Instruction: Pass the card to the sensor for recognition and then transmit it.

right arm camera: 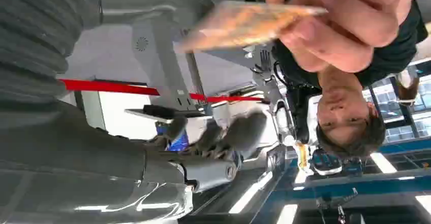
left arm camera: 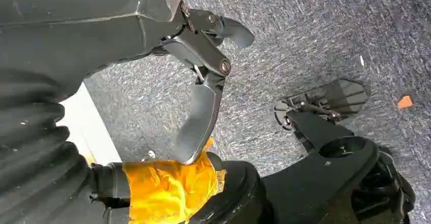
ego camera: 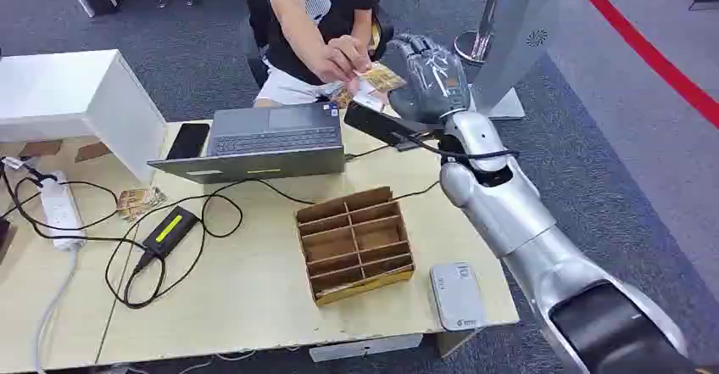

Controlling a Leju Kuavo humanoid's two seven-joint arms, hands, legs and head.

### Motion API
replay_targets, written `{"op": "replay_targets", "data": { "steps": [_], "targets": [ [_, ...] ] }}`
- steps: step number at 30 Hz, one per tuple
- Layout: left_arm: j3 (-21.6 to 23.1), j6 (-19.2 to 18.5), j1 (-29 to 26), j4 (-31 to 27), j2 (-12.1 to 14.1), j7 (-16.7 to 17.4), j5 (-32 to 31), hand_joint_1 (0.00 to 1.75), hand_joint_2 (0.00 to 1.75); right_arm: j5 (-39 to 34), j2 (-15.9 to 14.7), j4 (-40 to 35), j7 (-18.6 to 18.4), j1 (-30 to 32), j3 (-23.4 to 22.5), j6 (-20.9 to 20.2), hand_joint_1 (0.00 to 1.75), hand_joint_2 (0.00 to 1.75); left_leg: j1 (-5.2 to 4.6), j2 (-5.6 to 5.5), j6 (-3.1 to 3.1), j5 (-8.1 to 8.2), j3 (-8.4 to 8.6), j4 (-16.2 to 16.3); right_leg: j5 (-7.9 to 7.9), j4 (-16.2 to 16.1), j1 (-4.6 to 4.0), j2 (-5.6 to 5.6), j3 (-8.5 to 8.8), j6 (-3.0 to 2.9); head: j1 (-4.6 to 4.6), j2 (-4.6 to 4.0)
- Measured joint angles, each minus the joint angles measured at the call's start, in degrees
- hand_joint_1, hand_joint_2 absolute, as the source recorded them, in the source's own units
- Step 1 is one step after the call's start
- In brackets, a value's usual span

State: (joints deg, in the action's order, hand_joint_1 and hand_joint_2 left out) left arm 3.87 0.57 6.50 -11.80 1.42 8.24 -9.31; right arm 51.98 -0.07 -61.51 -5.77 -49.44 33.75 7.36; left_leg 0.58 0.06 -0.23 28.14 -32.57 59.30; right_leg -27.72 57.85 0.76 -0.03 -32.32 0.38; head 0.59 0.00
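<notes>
At one o'clock past the desk [ego camera: 254, 298], a handover (judging by the poses).
Right hand [ego camera: 432, 73] is closed; a person's hand [ego camera: 343, 56] grips the orange patterned card [ego camera: 379, 77] just beside it; left hand [left arm camera: 203, 82] hangs empty.

Orange-and-tan patterned card [ego camera: 379, 80]

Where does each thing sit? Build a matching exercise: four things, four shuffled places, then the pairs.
1. card
2. black phone
3. cardboard divider box
4. grey device

A. left of the laptop
B. by the table's near right corner
C. in a person's hand
D. mid-table, on the near side of the laptop

Pairs: 1-C, 2-A, 3-D, 4-B
</notes>
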Motion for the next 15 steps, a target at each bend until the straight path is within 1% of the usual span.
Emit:
{"op": "replay_targets", "data": {
  "steps": [1, 4, 5, 6, 15],
  "targets": [
    [0.0, 0.0, 0.0, 0.0, 0.0, 0.0, -0.1, 0.0, 1.75, 0.0, 0.0, 0.2, 0.0, 0.0, 0.0, 0.2, 1.75, 1.75, 0.0, 0.0, 0.0, 0.0, 0.0, 0.0, 0.0, 0.0, 0.0, 0.0, 0.0, 0.0, 0.0, 0.02],
    [0.0, 0.0, 0.0, 0.0, 0.0, 0.1, -0.3, 0.0, 1.75, -0.2, 0.1, 0.4, 0.2, 0.0, 0.0, 1.0, 1.71, 1.75, 0.0, 0.0, 0.0, 0.0, 0.0, 0.0, 0.0, 0.0, 0.0, 0.0, 0.0, 0.0, 0.0, 0.02],
    [0.0, 0.0, 0.0, 0.0, 0.0, 0.1, -0.3, 0.0, 1.75, -0.2, 0.1, 0.4, 0.3, 0.0, 0.0, 1.2, 1.75, 1.75, 0.0, 0.0, 0.0, 0.0, 0.0, 0.0, 0.0, 0.0, 0.0, 0.0, 0.0, 0.0, 0.0, 0.02],
    [0.0, 0.0, 0.0, 0.0, 0.0, 0.1, -0.3, 0.0, 1.75, -0.3, 0.1, 0.4, 0.4, 0.0, 0.0, 1.3, 1.73, 1.75, 0.0, 0.0, 0.0, 0.0, 0.0, 0.0, 0.0, 0.0, 0.0, 0.01, 0.0, 0.0, 0.0, 0.0],
    [0.0, 0.0, -0.2, 0.0, 0.0, 0.1, -0.6, 0.0, 1.75, -1.2, 0.1, -0.2, 1.2, 0.0, 0.0, 1.5, 1.75, 1.75, 0.01, 0.0, 0.0, 0.0, 0.0, 0.0, 0.0, 0.0, 0.0, 0.01, -0.02, 0.0, 0.0, 0.02]
  ]
}}
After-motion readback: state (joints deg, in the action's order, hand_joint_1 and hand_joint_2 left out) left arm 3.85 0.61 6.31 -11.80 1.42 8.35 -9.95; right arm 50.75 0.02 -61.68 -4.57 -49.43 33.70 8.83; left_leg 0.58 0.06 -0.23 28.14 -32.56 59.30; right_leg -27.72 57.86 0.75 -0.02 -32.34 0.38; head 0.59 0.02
